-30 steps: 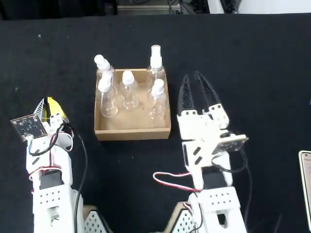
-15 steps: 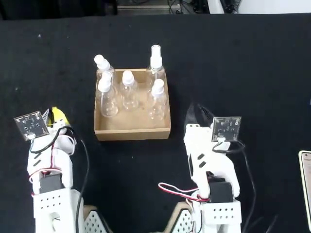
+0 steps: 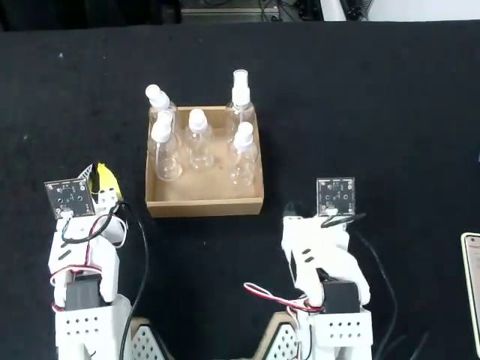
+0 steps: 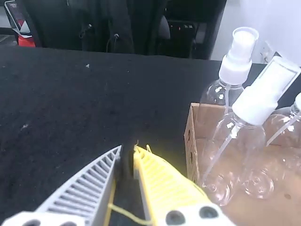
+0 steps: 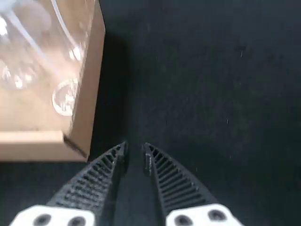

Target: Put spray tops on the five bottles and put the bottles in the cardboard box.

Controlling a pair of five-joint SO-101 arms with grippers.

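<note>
The cardboard box [image 3: 204,204] stands mid-table with several clear bottles upright inside, each with a white spray top, such as one bottle [image 3: 163,144] at its left side. From the left wrist view, three of these bottles [image 4: 235,136] rise over the box wall [image 4: 192,141]. My left gripper [image 3: 100,177], grey and yellow, is left of the box, shut and holding nothing [image 4: 128,151]. My right gripper [image 3: 294,208] is folded back near the box's front right corner [image 5: 80,141]. Its black fingers are almost together and hold nothing [image 5: 135,147].
Black cloth covers the table all around the box. A white flat device [image 3: 472,277] lies at the right edge. Dark chairs and equipment [image 4: 141,23] stand beyond the far edge of the table.
My right arm has drawn back from beside the box toward its base, and its fingers have come together. My left arm has folded back slightly too.
</note>
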